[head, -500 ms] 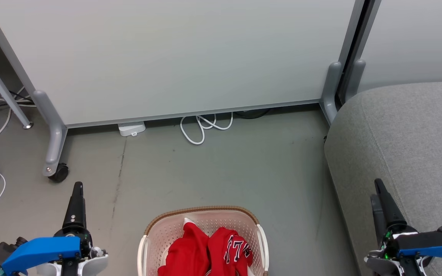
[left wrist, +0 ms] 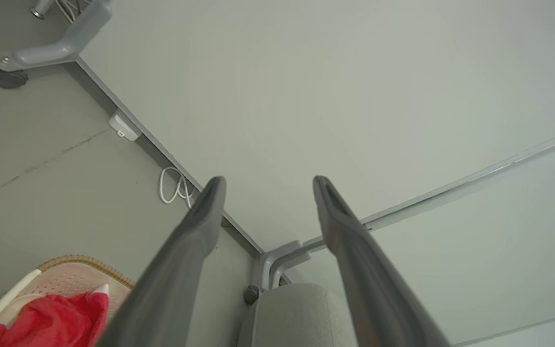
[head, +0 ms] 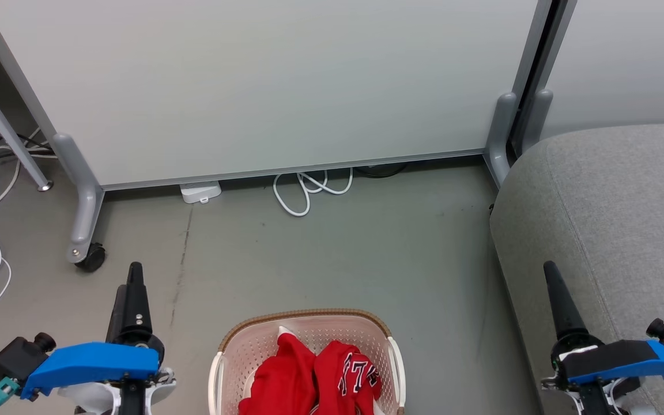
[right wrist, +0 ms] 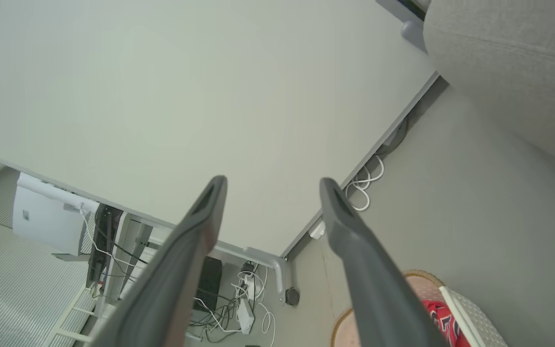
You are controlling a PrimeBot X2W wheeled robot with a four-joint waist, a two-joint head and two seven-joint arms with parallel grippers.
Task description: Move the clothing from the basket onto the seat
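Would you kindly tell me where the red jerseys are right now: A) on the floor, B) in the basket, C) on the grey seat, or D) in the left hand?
B: the red jerseys lie bunched inside the basket, and the left hand and right hand are both open, holding nothing.

Pale grey partition panel (head: pixel 263 86) on a dull grey floor (head: pixel 338 259) — at its lower edge a looped white cable (head: pixel 309 196) and small white plastic box (head: pixel 200 192); black caster wheel (head: pixel 91 257) leftward.

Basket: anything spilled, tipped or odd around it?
Nothing stands out. The basket sits upright on the floor, the clothing bunched inside it, none on the floor. Loose white cables lie at the foot of the partition, clear of the basket.
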